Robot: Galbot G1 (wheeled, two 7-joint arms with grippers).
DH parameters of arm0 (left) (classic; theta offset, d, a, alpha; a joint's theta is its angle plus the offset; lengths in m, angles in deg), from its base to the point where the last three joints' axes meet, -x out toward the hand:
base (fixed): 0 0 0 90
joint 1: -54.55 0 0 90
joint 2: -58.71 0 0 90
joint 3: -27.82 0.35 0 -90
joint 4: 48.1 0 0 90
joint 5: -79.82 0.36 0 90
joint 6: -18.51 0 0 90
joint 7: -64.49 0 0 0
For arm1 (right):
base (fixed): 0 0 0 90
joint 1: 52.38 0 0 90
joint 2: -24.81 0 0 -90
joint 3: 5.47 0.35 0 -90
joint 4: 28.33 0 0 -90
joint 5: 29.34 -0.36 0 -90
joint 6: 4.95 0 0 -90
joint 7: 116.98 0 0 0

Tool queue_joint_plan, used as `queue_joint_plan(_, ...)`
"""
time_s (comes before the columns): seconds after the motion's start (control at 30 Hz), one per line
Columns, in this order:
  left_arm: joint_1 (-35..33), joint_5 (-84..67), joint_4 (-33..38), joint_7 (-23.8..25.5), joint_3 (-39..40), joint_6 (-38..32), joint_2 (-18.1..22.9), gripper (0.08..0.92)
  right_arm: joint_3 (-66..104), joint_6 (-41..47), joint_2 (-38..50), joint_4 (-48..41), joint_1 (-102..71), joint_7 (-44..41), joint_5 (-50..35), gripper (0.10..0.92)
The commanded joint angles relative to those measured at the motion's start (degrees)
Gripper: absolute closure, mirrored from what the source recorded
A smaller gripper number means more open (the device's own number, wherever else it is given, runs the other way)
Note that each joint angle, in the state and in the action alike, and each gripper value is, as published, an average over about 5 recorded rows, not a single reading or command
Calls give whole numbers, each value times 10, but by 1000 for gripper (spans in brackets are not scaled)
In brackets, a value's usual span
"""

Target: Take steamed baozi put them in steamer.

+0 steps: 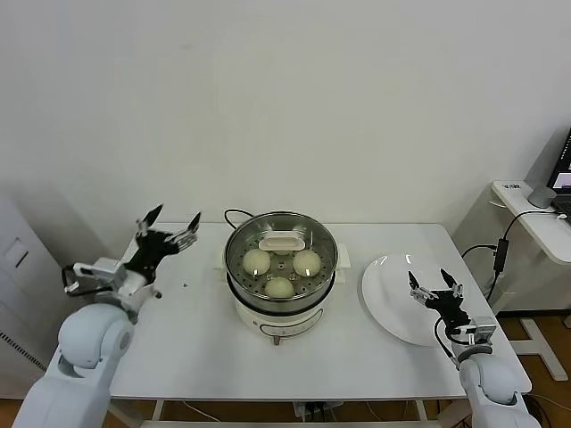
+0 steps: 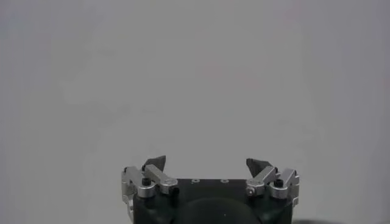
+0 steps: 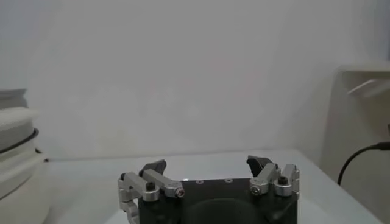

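Between neither pair of jaws is anything held: the left gripper [image 1: 173, 223] is spread wide left of the steamer [image 1: 280, 267], the right gripper [image 1: 434, 287] spread over the plate [image 1: 390, 303]. Three steamed baozi [image 1: 279, 287] are seen under the glass lid [image 1: 282, 241].

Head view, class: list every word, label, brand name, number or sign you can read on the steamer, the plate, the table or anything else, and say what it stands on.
None can be read.
The steamer: a small mark low on its cream front, too small to read.
The white plate, the table and the baozi: no writing.
The screen at the right edge: too small to read.
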Motion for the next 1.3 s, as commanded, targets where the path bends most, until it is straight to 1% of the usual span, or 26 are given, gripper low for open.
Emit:
queue_joint_plan(0.03,-52,25,-136,-37,-51,-19,14,177,14,16,-3,43,-19,35,32,203)
queue_joint_plan(0.13,-42,51,-166,-37,-39,-34,22,177,15,25,-4,55,-26,40,30,203)
queue_joint_plan(0.5,-9,48,-238,-24,-5,-77,32,177,20,51,-2,69,-45,45,17,203)
queue_joint_plan(0.9,11,46,-263,-21,2,-85,41,177,15,61,1,54,-45,43,11,203)
queue_joint_plan(1.3,15,36,-256,-20,2,-82,41,177,10,70,-2,48,-39,33,20,203)
